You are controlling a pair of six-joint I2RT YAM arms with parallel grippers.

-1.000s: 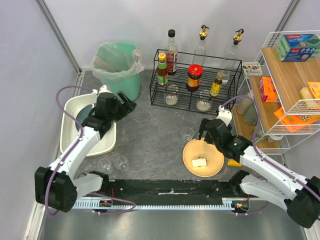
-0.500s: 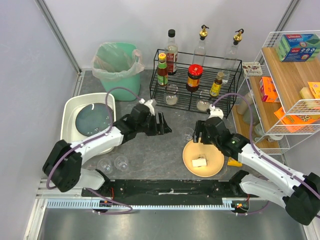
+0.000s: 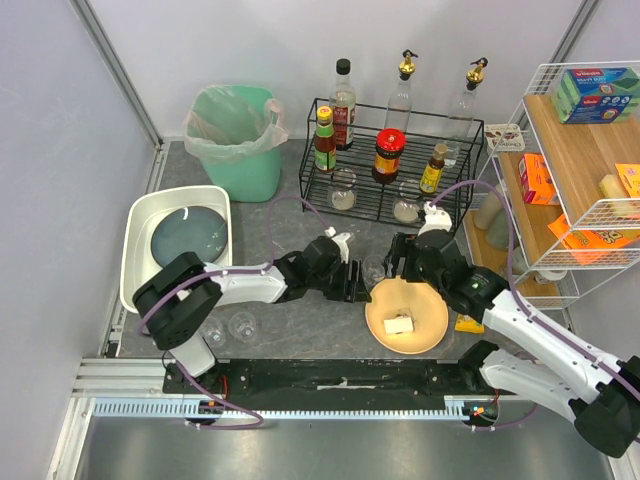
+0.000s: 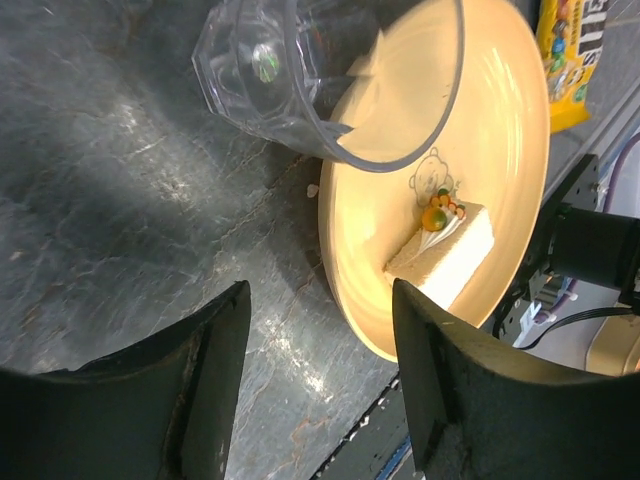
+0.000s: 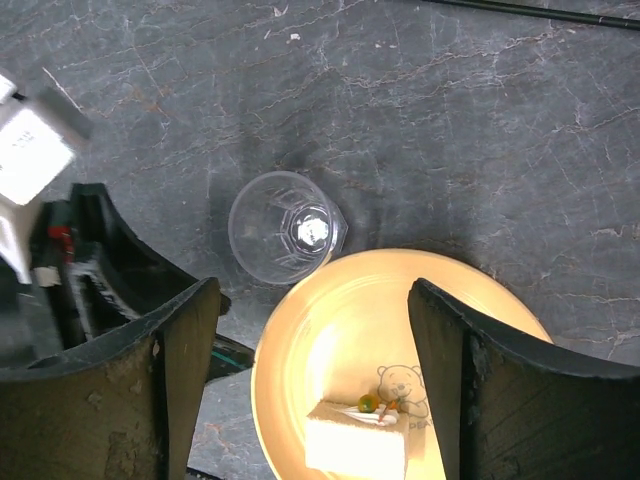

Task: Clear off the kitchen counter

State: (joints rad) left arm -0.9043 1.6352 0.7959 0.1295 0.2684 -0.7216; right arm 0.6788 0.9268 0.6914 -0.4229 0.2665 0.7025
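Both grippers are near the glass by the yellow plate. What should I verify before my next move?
1. The left gripper open and empty: ok.
2. The right gripper open and empty: ok.
3. The glass upright on the kitchen counter: ok.
4. The glass clear of the plate rim: cannot tell.
5. Only one arm at the glass: not ok, both grippers crowd it.
6. The block well inside the plate: ok.
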